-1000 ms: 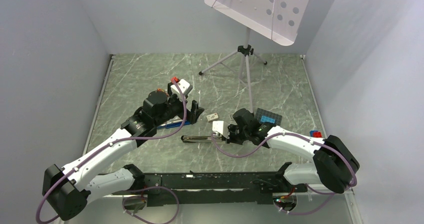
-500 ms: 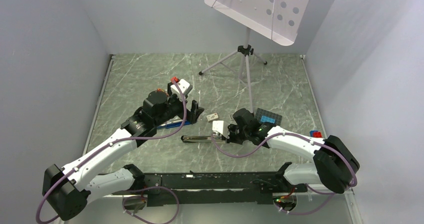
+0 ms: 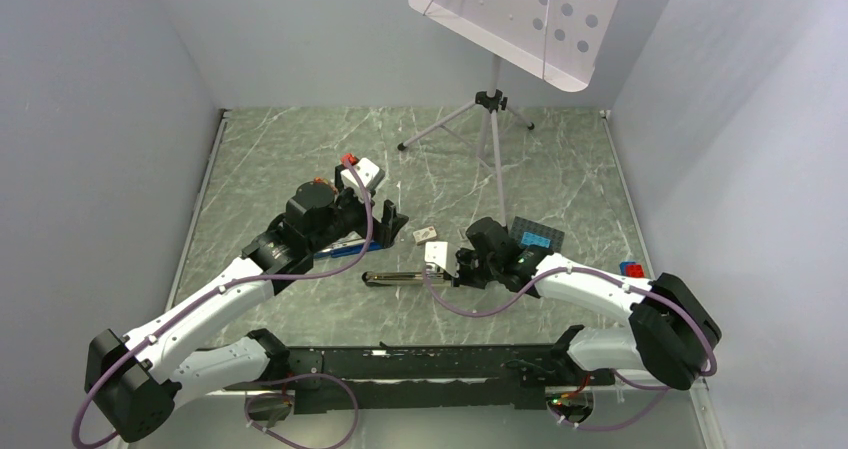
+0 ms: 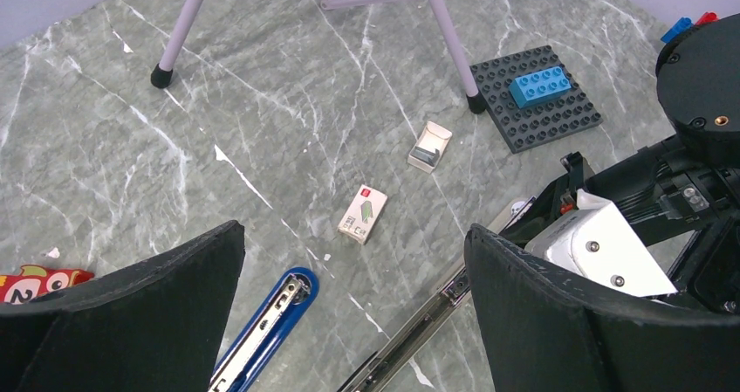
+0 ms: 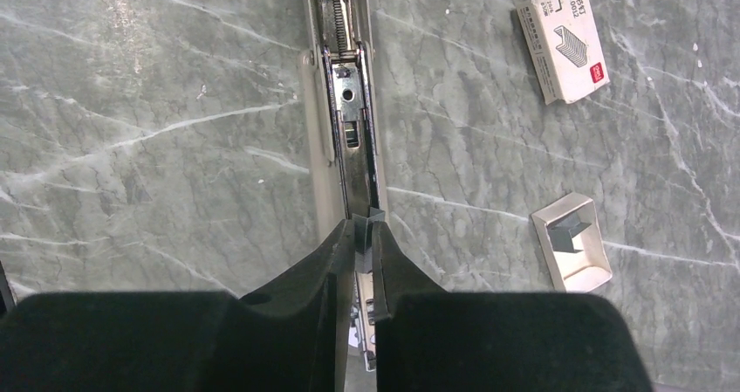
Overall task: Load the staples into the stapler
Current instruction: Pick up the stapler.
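The open silver stapler (image 3: 398, 278) lies flat, its magazine channel (image 5: 347, 104) facing up. My right gripper (image 5: 365, 239) is shut on a tiny grey block of staples (image 5: 365, 226) and holds it right over the channel's near end. In the top view the right gripper (image 3: 452, 269) is at the stapler's right end. My left gripper (image 4: 353, 245) hangs open and empty above the table (image 3: 388, 224), left of the stapler (image 4: 419, 331).
A blue stapler (image 4: 262, 326) lies open under the left gripper. A closed staple box (image 5: 563, 38) and an open box tray (image 5: 572, 239) lie behind the channel. A dark toy baseplate with a blue brick (image 3: 535, 237) and a tripod (image 3: 490, 104) stand behind.
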You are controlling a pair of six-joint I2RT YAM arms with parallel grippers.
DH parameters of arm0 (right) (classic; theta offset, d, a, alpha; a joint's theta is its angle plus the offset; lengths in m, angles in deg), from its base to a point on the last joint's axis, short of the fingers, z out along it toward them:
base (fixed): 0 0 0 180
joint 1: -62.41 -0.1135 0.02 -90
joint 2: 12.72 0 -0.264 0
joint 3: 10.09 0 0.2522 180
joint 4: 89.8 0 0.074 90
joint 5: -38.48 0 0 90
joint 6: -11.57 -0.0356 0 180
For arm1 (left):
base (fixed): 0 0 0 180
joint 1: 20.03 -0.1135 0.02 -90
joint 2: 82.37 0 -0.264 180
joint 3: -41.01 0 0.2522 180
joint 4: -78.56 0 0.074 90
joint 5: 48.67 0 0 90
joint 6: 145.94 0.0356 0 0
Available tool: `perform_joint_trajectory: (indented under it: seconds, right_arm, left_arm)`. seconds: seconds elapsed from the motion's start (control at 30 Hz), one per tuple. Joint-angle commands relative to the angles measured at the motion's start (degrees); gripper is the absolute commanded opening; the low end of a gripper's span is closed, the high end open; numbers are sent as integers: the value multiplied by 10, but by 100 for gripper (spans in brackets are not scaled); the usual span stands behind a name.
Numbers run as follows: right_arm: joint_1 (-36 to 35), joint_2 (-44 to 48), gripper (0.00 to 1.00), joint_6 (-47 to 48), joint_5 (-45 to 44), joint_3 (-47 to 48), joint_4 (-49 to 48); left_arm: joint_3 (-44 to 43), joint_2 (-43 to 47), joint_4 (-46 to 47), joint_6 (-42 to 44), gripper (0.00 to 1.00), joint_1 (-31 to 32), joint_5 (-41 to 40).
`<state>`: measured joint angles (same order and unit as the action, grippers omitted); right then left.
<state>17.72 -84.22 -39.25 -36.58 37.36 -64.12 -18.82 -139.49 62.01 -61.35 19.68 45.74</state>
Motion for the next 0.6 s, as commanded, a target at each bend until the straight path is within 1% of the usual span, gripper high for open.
perform_joint_trajectory:
  seconds: [0.0, 0.33, 0.57]
  right_arm:
    - [-3, 7, 12, -1, -11, -4, -16]
    - [-3, 7, 14, -2, -10, -4, -16]
    - [-4, 16, 12, -1, -14, -1, -14]
  left_arm:
    - [3, 7, 23, -6, 99, -2, -6]
    - [1, 6, 23, -3, 99, -2, -6]
    - [0, 6, 23, -4, 99, -2, -5]
